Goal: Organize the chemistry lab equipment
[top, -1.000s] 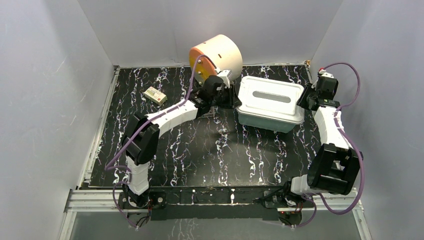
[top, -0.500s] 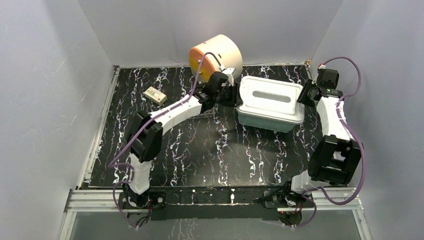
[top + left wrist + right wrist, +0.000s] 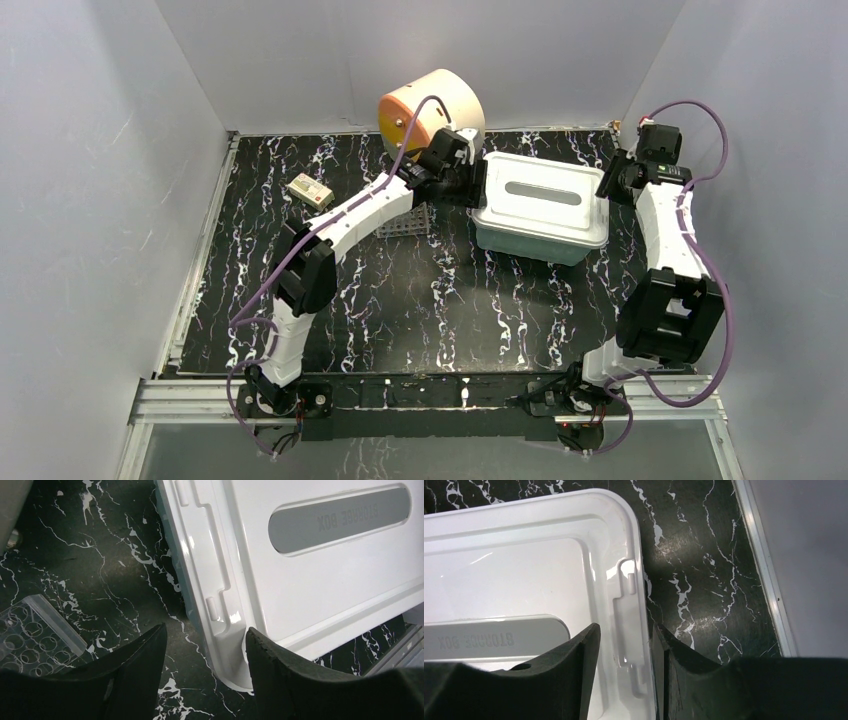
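A small clear tube rack (image 3: 405, 220) stands on the black marbled table, left of the teal tub (image 3: 530, 240) with its white lid (image 3: 540, 200); the rack's corner shows in the left wrist view (image 3: 30, 640). My left gripper (image 3: 470, 185) is open, its jaws (image 3: 205, 629) straddling the lid's left edge near a corner. My right gripper (image 3: 612, 185) is open, its jaws (image 3: 626, 630) straddling the lid's right rim (image 3: 639, 605), one finger over the lid and one outside. Blue-capped tubes, the tubing coil and the wooden-handled tool are out of view.
The round cream-and-orange cabinet (image 3: 432, 110) stands at the back, just behind my left gripper. A small cream-and-green box (image 3: 311, 192) lies at the back left. Grey walls close in the table on three sides; the right wall is close to my right arm.
My left arm has shifted slightly, its gripper still at the lid's left edge, uncovering the tube rack. My right gripper has risen a little at the lid's right rim.
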Robot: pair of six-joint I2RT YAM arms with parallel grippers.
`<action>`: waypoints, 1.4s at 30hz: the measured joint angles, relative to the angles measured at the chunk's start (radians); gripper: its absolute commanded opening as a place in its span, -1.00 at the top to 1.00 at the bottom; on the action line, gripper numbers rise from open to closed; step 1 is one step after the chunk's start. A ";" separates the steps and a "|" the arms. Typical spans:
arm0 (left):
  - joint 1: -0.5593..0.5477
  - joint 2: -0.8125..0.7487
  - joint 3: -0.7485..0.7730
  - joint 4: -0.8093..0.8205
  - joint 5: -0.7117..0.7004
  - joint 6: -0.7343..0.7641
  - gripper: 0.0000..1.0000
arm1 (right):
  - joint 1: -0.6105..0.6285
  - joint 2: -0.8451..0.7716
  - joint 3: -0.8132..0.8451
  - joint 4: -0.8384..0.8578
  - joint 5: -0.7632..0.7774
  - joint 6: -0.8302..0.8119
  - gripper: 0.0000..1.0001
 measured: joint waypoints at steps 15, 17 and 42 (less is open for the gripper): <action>0.011 -0.004 0.048 -0.071 0.060 -0.006 0.00 | 0.000 -0.178 -0.112 -0.096 -0.050 0.032 0.07; 0.011 -0.005 0.031 -0.073 0.069 -0.011 0.14 | 0.000 -0.180 -0.132 -0.100 -0.049 0.037 0.13; 0.008 -0.079 -0.126 0.056 0.074 -0.052 0.31 | -0.001 -0.238 -0.254 -0.026 -0.020 0.073 0.31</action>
